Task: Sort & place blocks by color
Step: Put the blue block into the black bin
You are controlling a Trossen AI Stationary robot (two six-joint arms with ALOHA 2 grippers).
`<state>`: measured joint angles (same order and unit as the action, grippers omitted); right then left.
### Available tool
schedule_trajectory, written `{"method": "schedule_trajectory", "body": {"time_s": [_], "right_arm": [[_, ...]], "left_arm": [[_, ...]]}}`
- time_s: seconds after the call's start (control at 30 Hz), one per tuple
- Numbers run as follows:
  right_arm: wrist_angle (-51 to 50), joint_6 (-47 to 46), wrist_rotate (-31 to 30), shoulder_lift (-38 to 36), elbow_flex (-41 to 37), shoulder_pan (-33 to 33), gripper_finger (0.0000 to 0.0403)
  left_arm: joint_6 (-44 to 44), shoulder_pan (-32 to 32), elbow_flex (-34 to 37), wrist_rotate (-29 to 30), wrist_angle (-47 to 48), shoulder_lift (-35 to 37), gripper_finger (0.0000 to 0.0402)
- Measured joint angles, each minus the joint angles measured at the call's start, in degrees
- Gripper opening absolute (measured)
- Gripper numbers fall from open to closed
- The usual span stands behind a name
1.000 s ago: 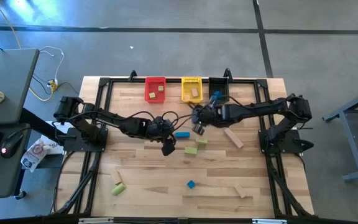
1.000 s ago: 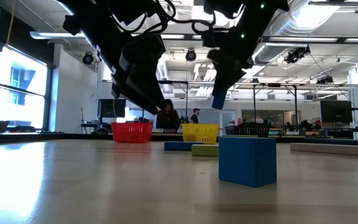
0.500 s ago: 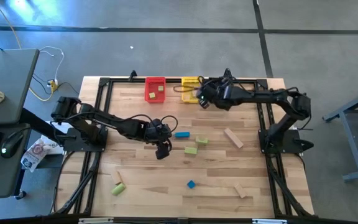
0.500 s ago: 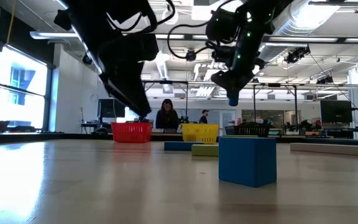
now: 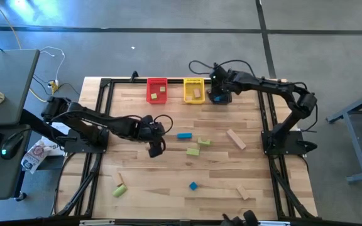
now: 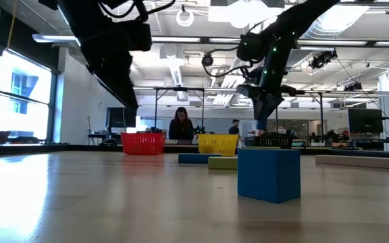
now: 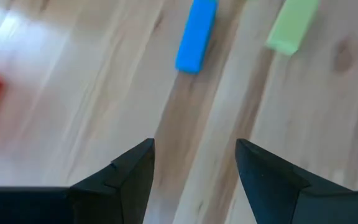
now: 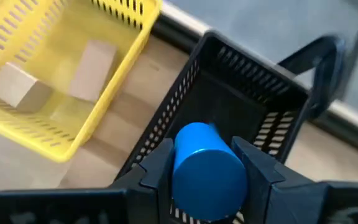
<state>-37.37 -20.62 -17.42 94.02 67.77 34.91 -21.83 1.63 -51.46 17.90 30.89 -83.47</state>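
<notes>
Right gripper (image 8: 209, 177) is over the black bin (image 8: 247, 112), a slatted plastic basket at the back edge of the table (image 5: 137, 182). Its fingers are clamped on a blue cylinder (image 8: 209, 167), smooth, with its round end face toward the wrist camera. In the high view the right gripper (image 5: 219, 91) sits above the black bin (image 5: 226, 85), just beside the yellow bin (image 5: 193, 90).

Yellow bin (image 8: 55, 74) is the same slatted plastic and holds two plain tan blocks (image 8: 91, 70). Red bin (image 5: 157, 89) also has light green pieces in it.

Left gripper (image 7: 194, 163) hangs above bare wood planks near table centre, fingers spread with nothing between them. In the high view the left gripper (image 5: 155, 147) is left of the blue bar.

Loose on the table:
- blue bar (image 5: 184, 135), flat rectangular
- two light green blocks (image 5: 198, 146) just beside it
- tan bar (image 5: 235, 139), lying angled
- small blue cube (image 5: 193, 186) toward the front, sharp-edged and matte in the low view (image 6: 269, 174)
- green bar (image 5: 119, 190) touching a tan piece, front left
- tan bar front right (image 5: 244, 192)
</notes>
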Motion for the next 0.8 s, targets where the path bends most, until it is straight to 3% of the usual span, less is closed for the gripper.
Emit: {"method": "schedule_trajectory", "body": {"time_s": [0.17,0.37,0.5,0.8], "right_arm": [[-2.5,-0.2,9.1,0.0,0.0,4.2,0.0109],[-7.2,-0.1,14.6,0.1,0.0,7.5,0.0109],[-8.5,0.2,14.9,0.5,0.0,8.2,0.0113],[-7.0,1.6,13.1,1.4,0.0,8.2,0.0174]], "left_arm": [[-1.8,0.4,0.1,2.8,3.8,1.3,0.0206],[-2.0,0.5,0.0,3.5,4.1,1.4,0.0206],[-2.0,0.5,0.0,3.6,4.1,1.4,0.0206],[-2.0,0.5,0.0,3.7,4.1,1.3,0.0206]]}}
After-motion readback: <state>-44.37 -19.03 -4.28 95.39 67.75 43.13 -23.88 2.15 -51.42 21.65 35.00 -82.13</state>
